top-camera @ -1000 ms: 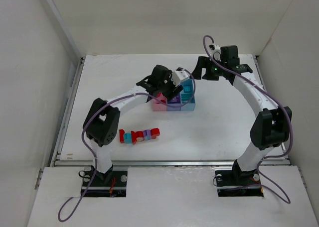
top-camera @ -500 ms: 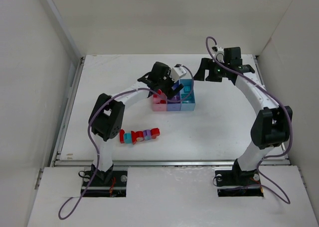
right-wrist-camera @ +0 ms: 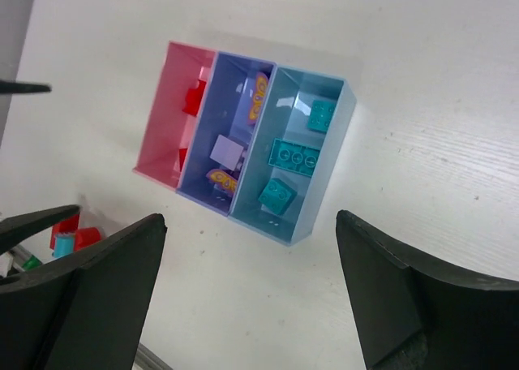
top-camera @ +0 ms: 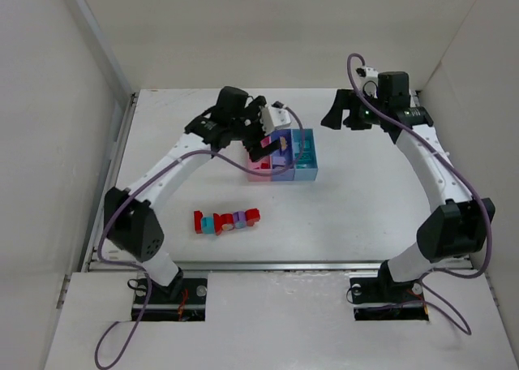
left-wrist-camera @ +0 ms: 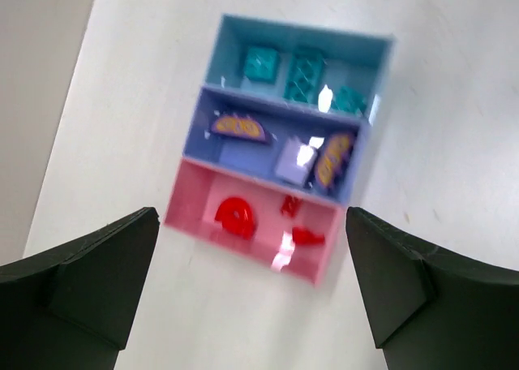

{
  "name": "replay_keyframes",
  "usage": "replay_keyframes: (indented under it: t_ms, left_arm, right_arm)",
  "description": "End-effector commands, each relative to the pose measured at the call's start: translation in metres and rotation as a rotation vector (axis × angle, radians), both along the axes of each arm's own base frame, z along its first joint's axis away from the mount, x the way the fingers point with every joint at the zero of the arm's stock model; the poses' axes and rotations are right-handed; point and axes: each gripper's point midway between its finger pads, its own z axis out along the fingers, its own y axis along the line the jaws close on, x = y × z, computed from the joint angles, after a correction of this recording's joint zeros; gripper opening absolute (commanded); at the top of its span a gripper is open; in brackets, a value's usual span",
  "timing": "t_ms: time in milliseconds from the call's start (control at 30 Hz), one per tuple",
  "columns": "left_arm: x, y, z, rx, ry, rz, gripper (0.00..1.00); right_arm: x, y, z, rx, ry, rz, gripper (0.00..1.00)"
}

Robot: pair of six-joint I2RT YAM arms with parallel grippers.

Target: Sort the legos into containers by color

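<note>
Bricks [top-camera: 227, 221] not yet sorted lie in a short row of red, teal and purple toward the near left part of the tabletop [top-camera: 365, 208], touching one another; whether they are snapped together cannot be told. They are probably light, stiff and smooth, so a pinch across two flat opposite sides looks safest, and a careless close could nudge the neighbours or let a piece pop out. The three joined bins [top-camera: 306, 174] stand near the middle of the tabletop, toward its far edge, well apart from that row, each already holding pieces of its own colour. The left hand [left-wrist-camera: 251, 217] hangs above them, wide and empty, with the pink bin [left-wrist-camera: 195, 201] under its gap. The right hand [right-wrist-camera: 247, 222], also wide and empty, hovers toward the far right corner.
</note>
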Motion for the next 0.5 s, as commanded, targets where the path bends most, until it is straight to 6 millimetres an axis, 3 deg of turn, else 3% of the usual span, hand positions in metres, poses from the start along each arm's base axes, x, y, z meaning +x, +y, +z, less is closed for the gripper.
replay_keyframes:
  t_ms: [0,33,100,167,200,233,267,300,367,400,467]
  left_arm:
    - [-0.084,0.045,-0.021,0.174,0.157,-0.249,1.00]
    - [-0.099,0.057,-0.044,0.238,0.221,-0.269,1.00]
    - [-0.117,0.078,-0.062,0.306,0.262,-0.255,1.00]
    - [-0.137,0.102,-0.094,0.386,0.315,-0.226,1.00]
    - [-0.142,0.107,-0.098,0.388,0.314,-0.202,1.00]
    - [-0.138,0.110,-0.088,0.364,0.241,-0.167,1.00]
    - [-0.149,0.116,-0.100,0.373,0.260,-0.168,1.00]
    - [-0.153,0.119,-0.095,0.360,0.233,-0.165,1.00]
    - [-0.162,0.124,-0.105,0.365,0.242,-0.166,1.00]
    - [-0.163,0.124,-0.106,0.359,0.242,-0.159,1.00]
    - [-0.164,0.122,-0.110,0.339,0.237,-0.158,1.00]
  right_arm:
    - [-0.011,-0.001,0.018,-0.022,-0.054,0.012,0.91]
    - [-0.012,-0.003,0.015,-0.032,-0.041,0.001,0.91]
    - [-0.017,0.011,0.009,-0.042,-0.022,0.031,0.91]
    - [-0.027,0.034,0.003,-0.058,-0.015,0.104,0.91]
    - [-0.031,0.041,-0.005,-0.077,0.001,0.128,0.91]
    - [-0.035,0.049,-0.011,-0.105,0.001,0.164,0.91]
    - [-0.042,0.058,-0.013,-0.123,-0.002,0.208,0.92]
    - [-0.058,0.079,-0.021,-0.162,-0.018,0.310,0.92]
    - [-0.080,0.099,-0.031,-0.221,-0.039,0.416,0.92]
    - [-0.099,0.119,-0.038,-0.236,-0.042,0.495,0.92]
    - [-0.114,0.127,-0.049,-0.243,-0.022,0.526,0.94]
